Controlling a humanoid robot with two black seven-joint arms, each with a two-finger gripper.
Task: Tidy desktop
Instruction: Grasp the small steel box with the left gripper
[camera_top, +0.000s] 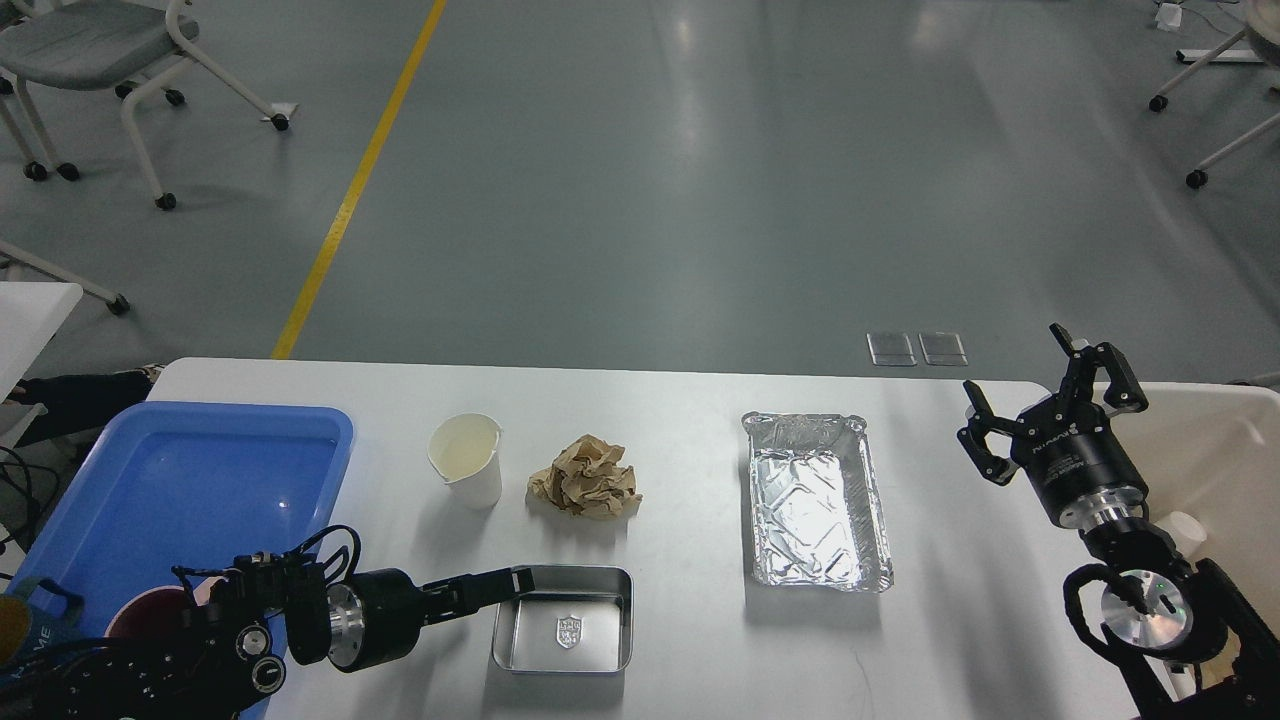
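Note:
The white desktop (690, 430) bears a white paper cup (468, 458), a crumpled ball of brown paper (585, 477), an empty foil tray (815, 500) and a shallow steel tray (565, 620) near the front edge. My left gripper (510, 582) reaches in from the lower left. Its dark fingertips are at the steel tray's upper-left rim, and I cannot tell the two fingers apart. My right gripper (1030, 390) is open and empty, held above the table's right end, to the right of the foil tray.
A blue plastic tray (180, 480) lies at the table's left end, with a dark red cup (150, 610) at its near corner. A cream-white bin (1220, 450) stands past the right end, behind my right arm. Chairs stand on the grey floor beyond.

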